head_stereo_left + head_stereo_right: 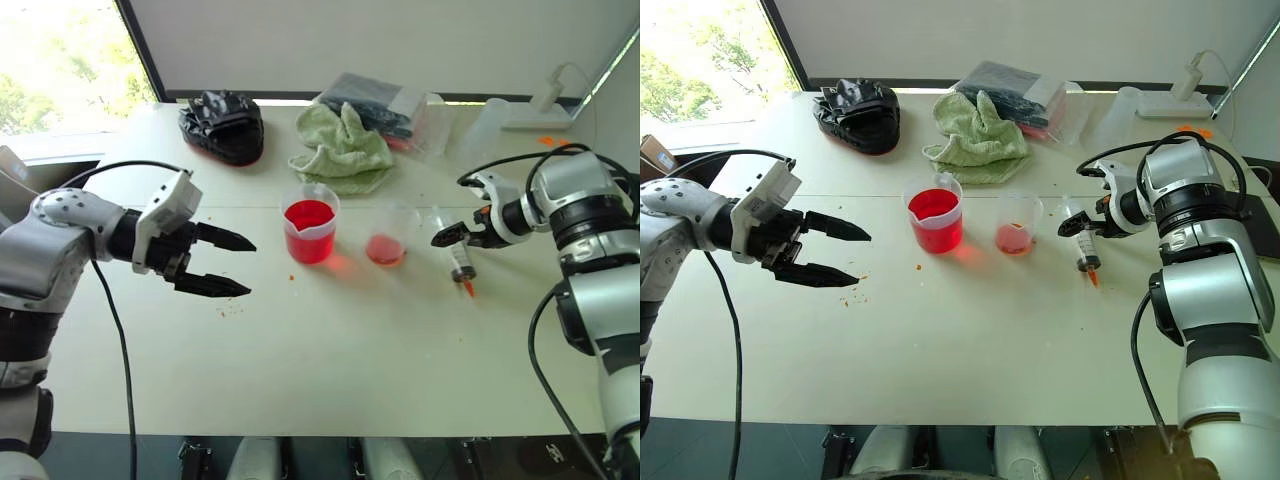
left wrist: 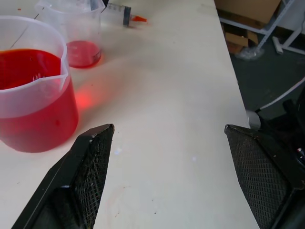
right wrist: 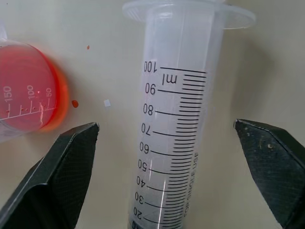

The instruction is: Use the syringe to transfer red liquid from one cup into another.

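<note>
The syringe lies flat on the white table, its orange tip pointing toward the near edge. My right gripper stands open, one finger on either side of the clear marked barrel and apart from it. To the syringe's left stands the small clear cup with a little red liquid in its bottom. Further left, the spouted beaker is about half full of red liquid. My left gripper hovers open and empty left of the beaker, pointing at it.
A green towel, a black bag and a clear plastic bag with dark contents lie at the back. A white plug strip sits at the back right. Orange crumbs dot the table below the left gripper.
</note>
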